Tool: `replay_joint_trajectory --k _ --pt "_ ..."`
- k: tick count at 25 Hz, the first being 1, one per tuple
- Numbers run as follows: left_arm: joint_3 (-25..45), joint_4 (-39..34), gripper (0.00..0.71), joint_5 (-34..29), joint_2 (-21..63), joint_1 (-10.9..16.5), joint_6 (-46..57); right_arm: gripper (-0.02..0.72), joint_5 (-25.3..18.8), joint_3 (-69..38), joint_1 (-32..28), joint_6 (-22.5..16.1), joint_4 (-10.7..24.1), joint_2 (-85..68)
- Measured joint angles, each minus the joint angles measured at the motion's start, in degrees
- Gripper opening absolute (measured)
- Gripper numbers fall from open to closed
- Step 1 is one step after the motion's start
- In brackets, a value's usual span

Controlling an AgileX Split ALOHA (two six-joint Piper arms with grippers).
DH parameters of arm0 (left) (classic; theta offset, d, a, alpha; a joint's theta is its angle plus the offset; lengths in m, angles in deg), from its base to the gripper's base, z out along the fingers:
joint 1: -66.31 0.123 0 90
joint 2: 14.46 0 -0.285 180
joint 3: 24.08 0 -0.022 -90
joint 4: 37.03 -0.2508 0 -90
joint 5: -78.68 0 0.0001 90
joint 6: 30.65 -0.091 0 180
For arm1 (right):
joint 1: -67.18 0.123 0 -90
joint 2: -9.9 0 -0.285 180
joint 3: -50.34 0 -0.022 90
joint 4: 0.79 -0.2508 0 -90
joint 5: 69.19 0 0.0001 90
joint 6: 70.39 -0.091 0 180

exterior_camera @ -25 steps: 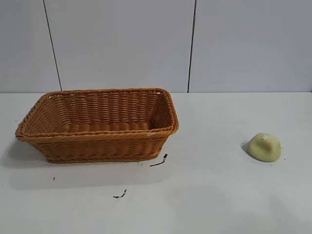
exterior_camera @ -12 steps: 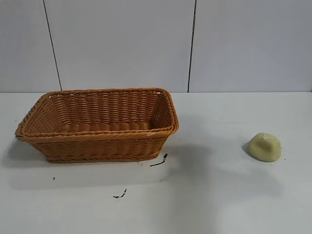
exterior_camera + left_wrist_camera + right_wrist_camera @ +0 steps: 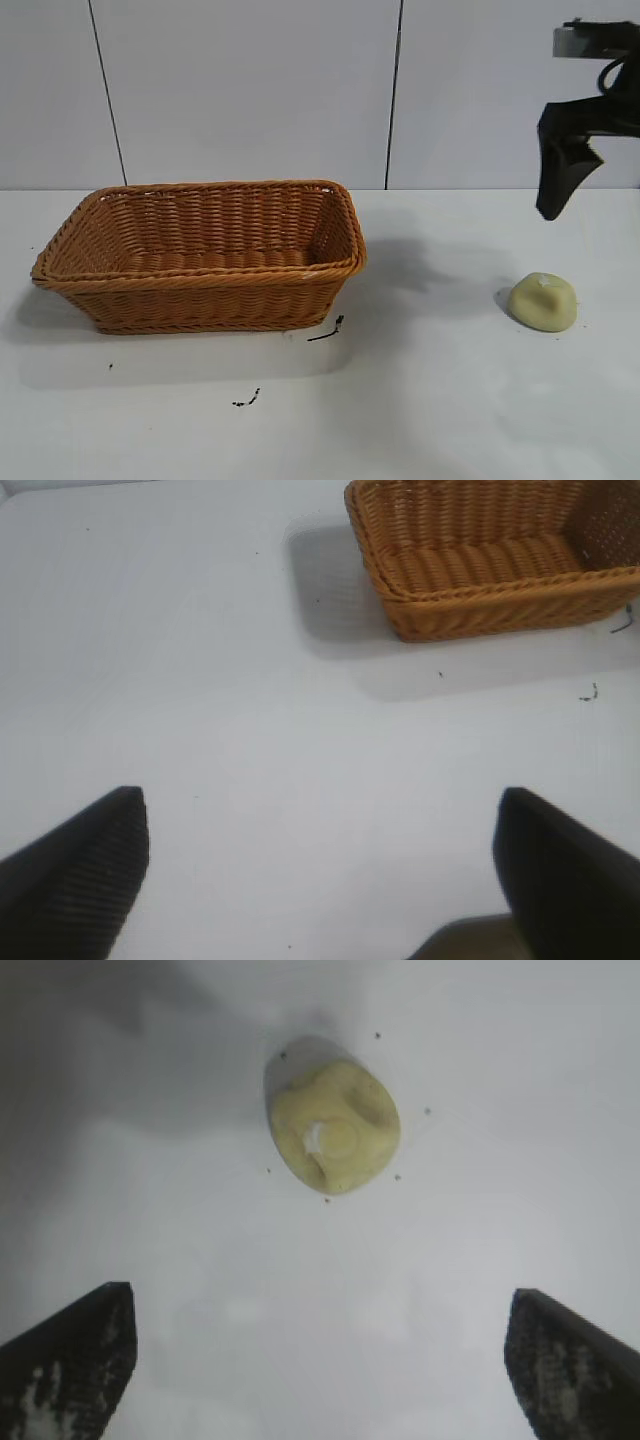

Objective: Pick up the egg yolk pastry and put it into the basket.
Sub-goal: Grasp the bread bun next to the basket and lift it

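The egg yolk pastry, a small pale yellow dome, lies on the white table at the right. It also shows in the right wrist view. The basket, orange-brown wicker, stands at the left, empty; it shows in the left wrist view too. My right gripper hangs in the air above and a little behind the pastry, apart from it. In the right wrist view it is wide open and empty. My left gripper is open and empty over bare table, out of the exterior view.
Small black scraps lie on the table in front of the basket and nearer the front. A grey panelled wall stands behind the table.
My right arm has come into the exterior view from the upper right, above the pastry. Its shadow has spread across the table between basket and pastry. Pastry and basket have not moved.
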Motion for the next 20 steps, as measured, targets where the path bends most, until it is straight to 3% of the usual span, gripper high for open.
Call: replay_joint_trajectory --k 13,15,20 --pt "0.0 0.0 0.696 0.0 0.0 0.0 0.0 0.673 4.6 0.0 0.0 0.0 0.0 8.4" --pt "0.0 0.0 0.696 0.0 0.0 0.0 0.0 0.594 4.6 0.1 0.0 0.0 0.0 8.4" --pt "0.0 0.0 0.696 0.0 0.0 0.0 0.0 0.229 4.1 0.3 0.0 0.2 -0.1 8.4"
